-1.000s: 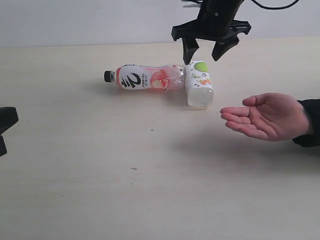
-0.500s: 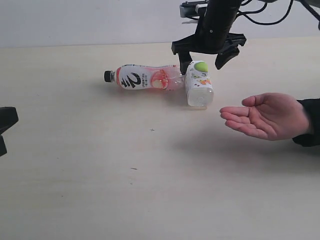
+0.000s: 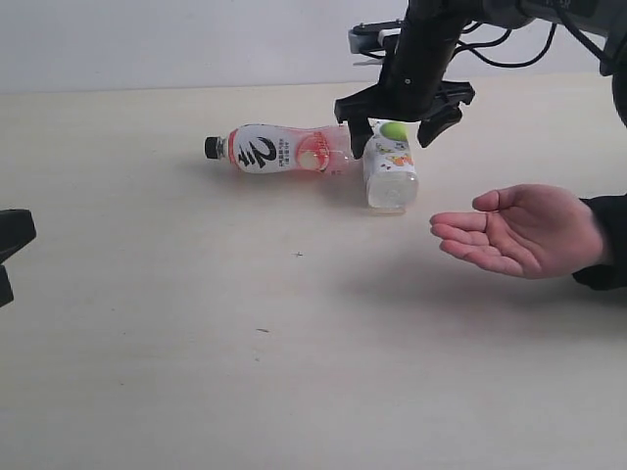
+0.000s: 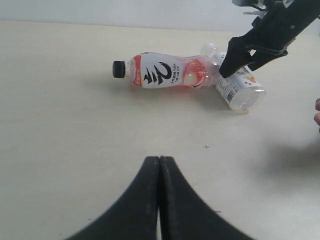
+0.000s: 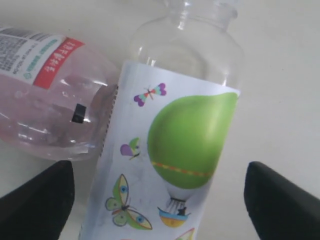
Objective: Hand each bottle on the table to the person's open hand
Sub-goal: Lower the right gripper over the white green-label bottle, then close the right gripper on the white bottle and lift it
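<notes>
The table [image 3: 196, 372], a broad pale wood-grain surface, fills nearly the whole exterior view. Above its far edge, right of the middle, the black right arm is seen reaching down, and the right gripper [image 3: 393, 127] is held over the neck end of the green-label bottle [image 3: 389, 174]. Its jaws are spread wide, with one finger set on either side of that bottle. In the right wrist view a strip of bare table is seen between each finger and the label, so nothing is gripped (whether the fingertips meet the table cannot be told).

The person's open hand [image 3: 519, 230] is stretched in from the right edge, palm up and fingers together, with a black cuff at the wrist. It is held just above the table, well apart from both bottles.

The pink-red bottle [image 3: 284, 152] is laid on its side near the far edge, along that edge, and its black cap [image 3: 211, 148] is pointed toward the left edge. Its base is pressed against the shoulder of the green-label bottle. That shorter bottle is also laid on its side, with its base turned toward the near edge and its neck toward the far edge, so that a rough corner is formed by the two.

The left gripper [image 4: 159, 195] is kept well above the table by the left edge, far from the bottles, with its jaws pressed fully together on nothing.

A few tiny dark specks [image 3: 298, 255] are scattered over the middle of the table.
</notes>
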Controlling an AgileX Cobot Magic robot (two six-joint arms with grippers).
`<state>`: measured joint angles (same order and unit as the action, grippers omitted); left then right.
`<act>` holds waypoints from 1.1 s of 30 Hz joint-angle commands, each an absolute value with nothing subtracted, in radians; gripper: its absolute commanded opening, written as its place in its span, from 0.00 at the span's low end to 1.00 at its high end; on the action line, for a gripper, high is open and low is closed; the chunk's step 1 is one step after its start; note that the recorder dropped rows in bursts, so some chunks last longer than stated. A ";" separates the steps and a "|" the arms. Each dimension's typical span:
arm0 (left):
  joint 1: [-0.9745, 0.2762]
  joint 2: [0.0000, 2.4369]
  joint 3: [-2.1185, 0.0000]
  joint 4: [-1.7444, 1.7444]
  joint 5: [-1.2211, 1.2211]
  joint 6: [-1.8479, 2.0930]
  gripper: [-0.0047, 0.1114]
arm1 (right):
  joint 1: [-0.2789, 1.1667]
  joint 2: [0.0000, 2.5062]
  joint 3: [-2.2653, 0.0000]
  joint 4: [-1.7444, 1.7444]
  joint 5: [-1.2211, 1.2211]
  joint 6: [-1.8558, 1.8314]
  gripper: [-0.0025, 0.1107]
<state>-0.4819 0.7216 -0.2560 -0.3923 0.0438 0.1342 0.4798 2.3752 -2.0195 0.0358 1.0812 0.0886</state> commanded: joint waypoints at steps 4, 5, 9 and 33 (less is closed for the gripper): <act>-0.488 0.723 -0.255 -0.392 0.027 0.139 0.04 | 0.478 2.378 -2.026 0.022 1.131 0.092 0.74; -0.488 0.723 -0.255 -0.392 0.027 0.139 0.04 | 0.478 2.379 -2.026 0.022 1.138 0.092 0.74; -0.488 0.723 -0.255 -0.392 0.027 0.139 0.04 | 0.478 2.397 -2.023 0.022 1.149 0.092 0.73; -0.488 0.723 -0.255 -0.392 0.027 0.139 0.04 | 0.478 2.369 -2.023 -0.043 1.128 0.216 0.02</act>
